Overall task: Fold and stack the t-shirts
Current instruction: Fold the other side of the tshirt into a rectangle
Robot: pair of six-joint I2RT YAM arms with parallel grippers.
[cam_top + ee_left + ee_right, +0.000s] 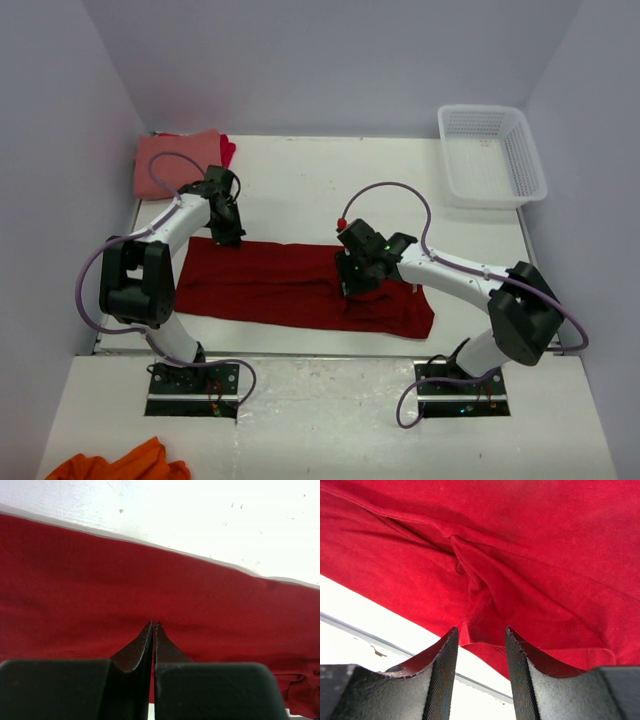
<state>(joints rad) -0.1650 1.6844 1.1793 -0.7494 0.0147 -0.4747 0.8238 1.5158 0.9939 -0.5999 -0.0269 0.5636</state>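
Observation:
The big dark red t-shirt [290,285] lies folded into a long strip across the table. My left gripper [229,236] is over the strip's left part. In the left wrist view its jaws are shut [153,623], tips down over the flat red cloth [75,580], with no cloth seen between them. My right gripper [355,282] is over the strip's right part. It is open [481,630], its fingers either side of a bunched fold and the near hem of the cloth [545,555]. The salmon-pink t-shirt [178,160] lies folded at the back left on the brighter red one [228,150].
A white plastic basket [490,150] stands at the back right. An orange cloth [120,465] lies off the table at the bottom left. Grey walls close in the left, back and right sides.

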